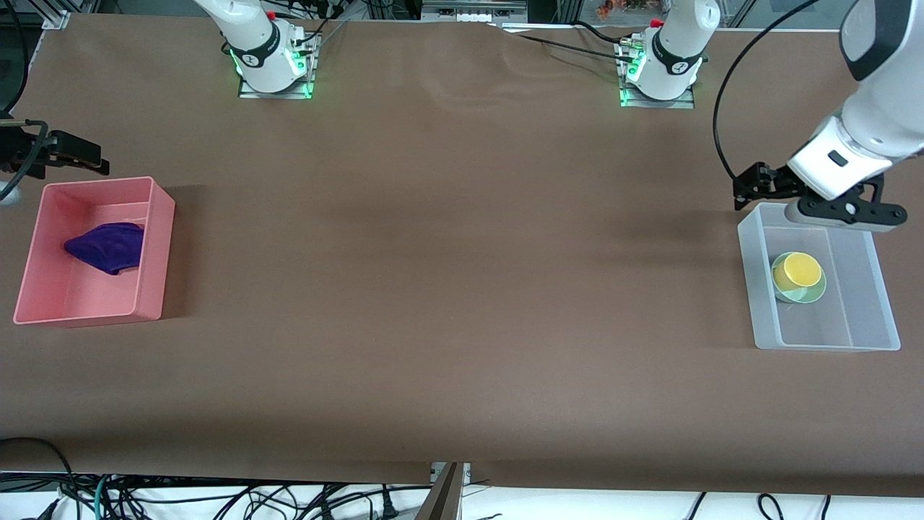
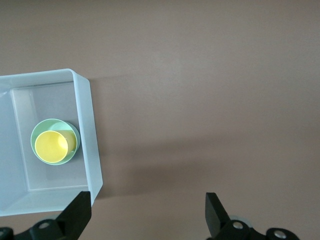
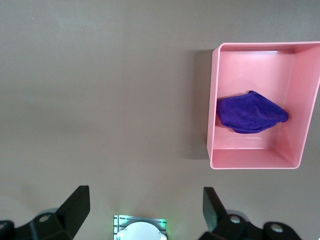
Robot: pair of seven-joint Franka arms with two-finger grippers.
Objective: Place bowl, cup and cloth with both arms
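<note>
Lowest in the front view's right part stood a translucent white bin [image 1: 823, 339], and inside it the pale mint-green bowl [image 1: 803, 292] sat with the bright yellow cup [image 1: 797, 271] nested in it. The left wrist view showed the same pair, cup [image 2: 51, 146] inside bowl [image 2: 73, 134], toward the lower left of that frame, within the white bin [image 2: 87, 125].

At the middle left of the front view a pink bin [image 1: 94, 307] held the deep purple cloth [image 1: 107, 247], bunched and lying in the bin's middle. In the right wrist view the cloth [image 3: 250, 119] lay in the pink bin [image 3: 215, 100] at the right of the frame.

Higher up at the right edge, the left gripper [image 1: 751, 189] hung above the white bin's upper rim; its fingers [image 2: 77, 215] stood wide apart and held nothing. At the left edge the right gripper [image 1: 68, 155] hovered just above the pink bin's upper corner, its fingers [image 3: 75, 205] spread wide too, empty. The brown table [image 1: 462, 253] filled the frame between them.
</note>
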